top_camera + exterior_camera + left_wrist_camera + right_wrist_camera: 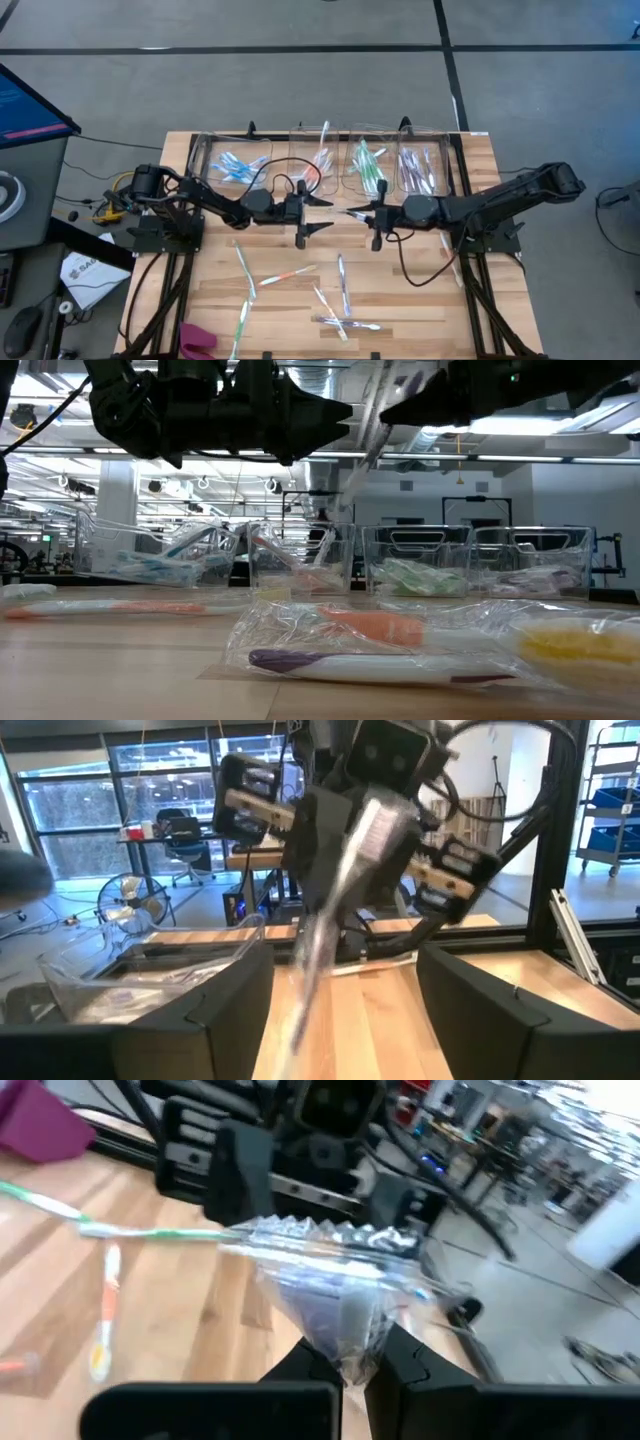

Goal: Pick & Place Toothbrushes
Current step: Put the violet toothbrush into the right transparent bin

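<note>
A toothbrush in a crinkled clear wrapper point(345, 870) hangs above the table's middle, and my right gripper point(345, 1365) is shut on it. My left gripper point(345, 960) faces it from the table's left with its fingers wide open. The wrapped toothbrush slants down between those fingers, and I see it touch neither. In the high view the two grippers meet tip to tip, left point(328, 216) and right point(354, 212). Several loose toothbrushes point(343, 285) lie flat on the wood nearer the front edge. My right gripper pinches the clear wrapper of the toothbrush point(345, 1335) between its two fingers; the wrapper hides which part of the brush lies inside. The fingers come nearly level from the table's right and lie across the brush. It hangs slanted point(368, 430), clear of the table.
Clear bins stand in a row along the far edge, holding blue point(235, 165), orange-red point(318, 160), green point(368, 170) and purple point(418, 170) toothbrushes. A magenta cloth point(195, 340) lies at the front left corner. A wrapped toothbrush point(360, 660) lies close in the low view.
</note>
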You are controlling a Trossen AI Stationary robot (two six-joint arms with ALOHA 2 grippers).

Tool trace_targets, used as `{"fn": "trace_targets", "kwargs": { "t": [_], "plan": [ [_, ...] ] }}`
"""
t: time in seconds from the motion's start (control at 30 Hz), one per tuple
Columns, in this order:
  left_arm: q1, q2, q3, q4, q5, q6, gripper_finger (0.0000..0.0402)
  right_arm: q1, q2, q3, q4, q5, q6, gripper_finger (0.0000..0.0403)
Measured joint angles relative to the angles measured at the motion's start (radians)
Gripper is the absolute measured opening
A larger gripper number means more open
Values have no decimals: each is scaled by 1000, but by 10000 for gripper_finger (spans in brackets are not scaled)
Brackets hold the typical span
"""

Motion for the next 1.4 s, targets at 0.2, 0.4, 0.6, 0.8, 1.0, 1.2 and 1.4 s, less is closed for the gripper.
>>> {"fn": "trace_targets", "kwargs": {
  "t": [0.2, 0.4, 0.6, 0.8, 1.0, 1.2, 1.4],
  "plan": [
    [0, 0, -12, 0, -15, 1, 251, 57, -102, 0, -146, 126, 33, 7],
    [0, 0, -12, 1, -16, 1, 245, 109, -218, 0, -313, 235, 119, 7],
    [0, 0, -12, 1, -20, 3, 239, 164, -298, 0, -472, 338, 221, 7],
    [0, 0, -12, 1, -20, 2, 237, 207, -320, 0, -568, 418, 307, 7],
    [-3, 0, -12, 1, -19, 2, 237, 252, -324, 19, -695, 523, 375, 7],
    [-5, 0, -13, 0, -19, 2, 237, 295, -325, 141, -984, 639, 532, 7],
    [-5, 0, -19, -20, -18, 2, 237, 288, -323, 310, -1343, 664, 764, 7]
  ]
}}
